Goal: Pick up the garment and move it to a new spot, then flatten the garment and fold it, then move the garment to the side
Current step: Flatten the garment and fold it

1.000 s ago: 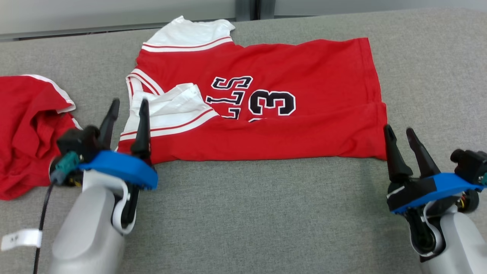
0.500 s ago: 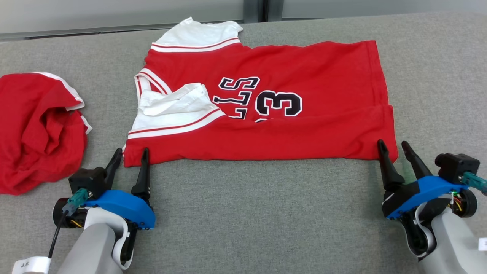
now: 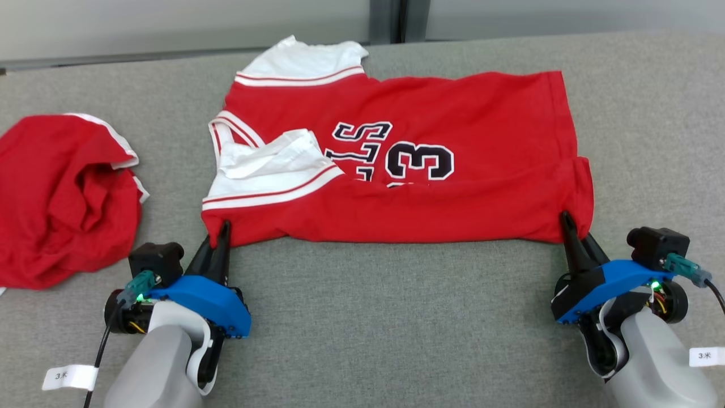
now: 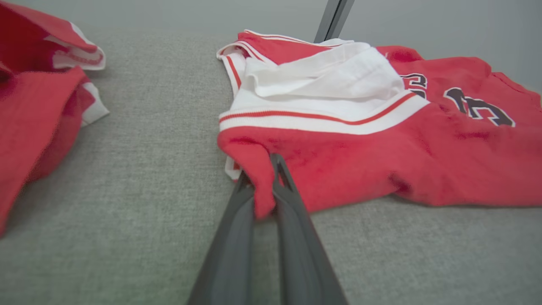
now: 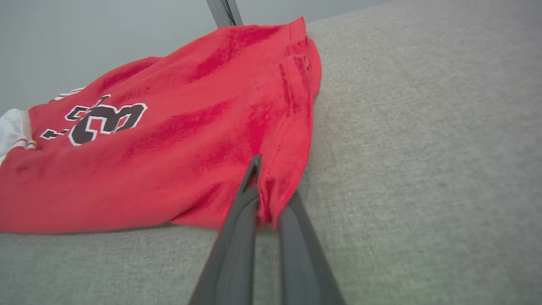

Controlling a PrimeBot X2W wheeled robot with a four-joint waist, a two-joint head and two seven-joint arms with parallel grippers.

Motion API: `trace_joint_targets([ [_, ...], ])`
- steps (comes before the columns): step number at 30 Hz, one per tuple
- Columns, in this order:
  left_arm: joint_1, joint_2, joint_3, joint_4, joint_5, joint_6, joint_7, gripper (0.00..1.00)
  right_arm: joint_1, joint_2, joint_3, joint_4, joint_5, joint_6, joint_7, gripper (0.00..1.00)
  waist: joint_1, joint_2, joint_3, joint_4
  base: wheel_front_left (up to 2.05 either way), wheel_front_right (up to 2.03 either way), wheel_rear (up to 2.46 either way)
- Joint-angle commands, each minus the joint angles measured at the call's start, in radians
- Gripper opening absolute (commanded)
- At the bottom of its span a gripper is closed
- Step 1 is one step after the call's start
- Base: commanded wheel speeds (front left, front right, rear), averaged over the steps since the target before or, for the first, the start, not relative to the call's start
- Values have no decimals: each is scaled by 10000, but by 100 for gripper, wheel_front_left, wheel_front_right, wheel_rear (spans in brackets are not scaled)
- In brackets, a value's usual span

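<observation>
A red garment (image 3: 453, 192) with white sleeves and a black "3" lies spread on the grey table, its near edge folded over. My left gripper (image 3: 220, 233) is shut on the garment's near left corner (image 4: 260, 186), where red cloth bunches between the dark fingers. My right gripper (image 3: 569, 226) is shut on the near right corner (image 5: 271, 199), which is pinched and slightly lifted. The garment (image 4: 381, 144) fills the upper right of the left wrist view, and the garment (image 5: 148, 161) stretches away to the left in the right wrist view.
A second red garment (image 3: 62, 198) lies crumpled at the table's left; it also shows as red cloth (image 4: 29, 106) in the left wrist view. Bare grey table (image 3: 396, 317) extends between my arms. A pale wall with a dark post (image 3: 388, 20) runs behind.
Both grippers came down to the garment's near corners and shut on them. The near edge has puckered at both corners. The head camera has shifted slightly.
</observation>
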Motion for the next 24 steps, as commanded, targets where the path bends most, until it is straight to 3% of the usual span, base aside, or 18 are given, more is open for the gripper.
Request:
trace_joint_targets([
  [1,88,43,30,-1,-92,-46,-56,0,49,-41,33,12,102,5,-103,0,0,0,-149,-49,0,0,0],
  [8,1356,-91,180,-836,-346,-65,-190,0,1048,-177,107,-303,672,3,-357,0,0,0,-1039,103,0,0,0],
  [14,2958,-164,493,-2197,-204,175,-201,0,2488,-404,-285,-1265,966,3,-176,0,0,0,-1517,398,0,0,0],
  [24,4851,-171,389,-4149,-88,807,8,0,4968,-17,-1103,-3759,727,3,1310,0,0,0,-1762,556,0,0,0],
])
